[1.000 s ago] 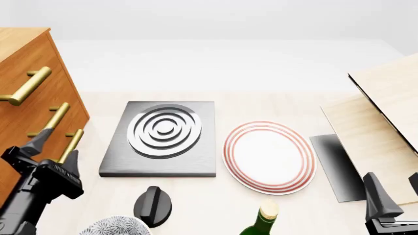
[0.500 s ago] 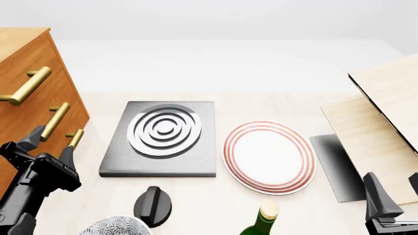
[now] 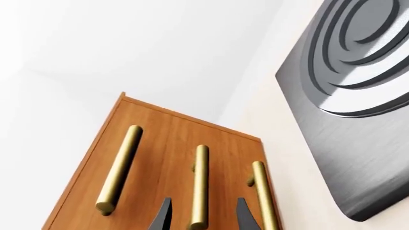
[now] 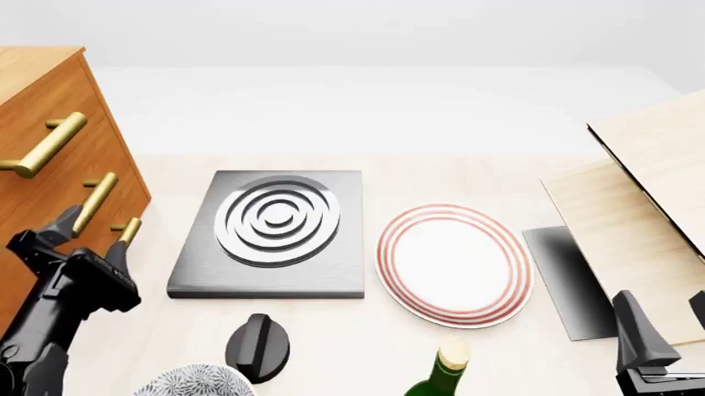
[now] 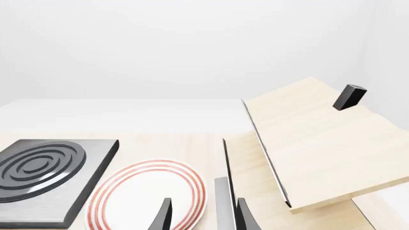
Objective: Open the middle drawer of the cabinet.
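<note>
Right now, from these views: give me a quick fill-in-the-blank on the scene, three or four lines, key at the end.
1. The cabinet has ___ brass handles.
2. In the left wrist view, the left gripper straddles the ___ handle.
3. The plate has ___ rings round its rim.
4. Between cabinet and plate lies the grey ___.

Missing words: three; middle; red; stove plate

Front cam: high, behind arms, looks down over bench (image 4: 463, 177). Left wrist cam: close to cabinet (image 3: 166, 158). Right wrist cam: low, near plate (image 5: 143, 191). All share stove plate (image 4: 276, 231).
</note>
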You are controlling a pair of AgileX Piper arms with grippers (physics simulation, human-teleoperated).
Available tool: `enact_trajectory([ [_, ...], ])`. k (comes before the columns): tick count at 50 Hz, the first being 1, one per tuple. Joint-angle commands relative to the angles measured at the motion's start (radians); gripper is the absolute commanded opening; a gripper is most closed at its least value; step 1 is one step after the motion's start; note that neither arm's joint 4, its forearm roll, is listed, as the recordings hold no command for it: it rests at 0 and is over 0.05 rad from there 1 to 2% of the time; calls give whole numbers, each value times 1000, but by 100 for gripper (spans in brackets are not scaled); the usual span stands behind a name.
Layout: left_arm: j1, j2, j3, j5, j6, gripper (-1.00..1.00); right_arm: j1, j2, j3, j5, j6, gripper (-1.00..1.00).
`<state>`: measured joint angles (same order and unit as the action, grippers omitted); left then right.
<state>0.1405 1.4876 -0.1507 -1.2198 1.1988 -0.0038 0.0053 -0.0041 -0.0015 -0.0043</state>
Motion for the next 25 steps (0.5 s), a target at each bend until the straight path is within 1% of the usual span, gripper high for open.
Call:
enact_trajectory([
  [1,7,47,-32,0,3,100,0,0,0,0,0,100],
  [17,64,113,-88,0,19,100,0,0,0,-1,0,100],
  [25,96,129,-98,0,21,100,0,0,0,0,0,100],
])
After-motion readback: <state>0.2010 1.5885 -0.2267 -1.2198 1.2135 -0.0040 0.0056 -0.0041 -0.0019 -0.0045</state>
